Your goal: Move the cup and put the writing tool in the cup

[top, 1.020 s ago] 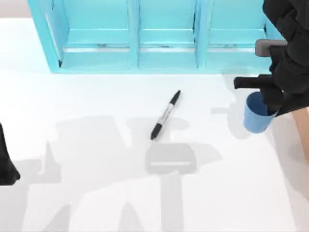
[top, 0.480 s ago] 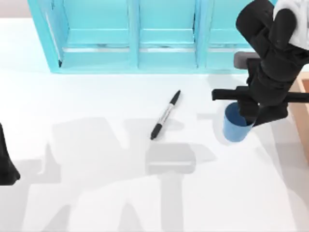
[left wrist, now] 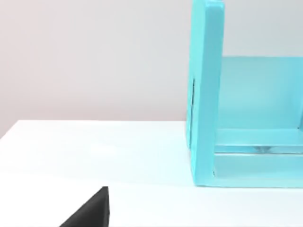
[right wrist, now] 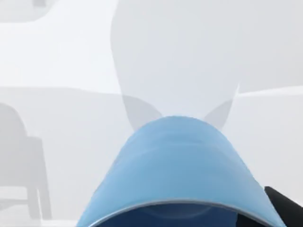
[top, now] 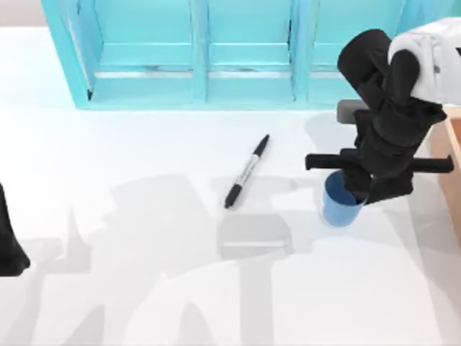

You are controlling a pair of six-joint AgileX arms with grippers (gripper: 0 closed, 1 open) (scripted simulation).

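A turquoise shelf unit (top: 198, 54) stands along the far edge of the white counter (top: 130, 288), split by upright dividers into open compartments. From the left wrist view, its end panel (left wrist: 206, 94) rises from the counter before a pale wall. A tan wooden piece (top: 454, 173) sits at the counter's right edge.

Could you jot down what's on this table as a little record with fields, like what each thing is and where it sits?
Cup: small blue cup, upright, right half of the table, held at its rim by the right gripper
Marker: black marker with grey barrel, lying flat and slanted near the table's middle, left of the cup and apart from it
Right arm: reaching over the cup from above
Left arm: left gripper parked at the table's left edge
Backdrop: turquoise shelf unit along the far side
Surface: white table
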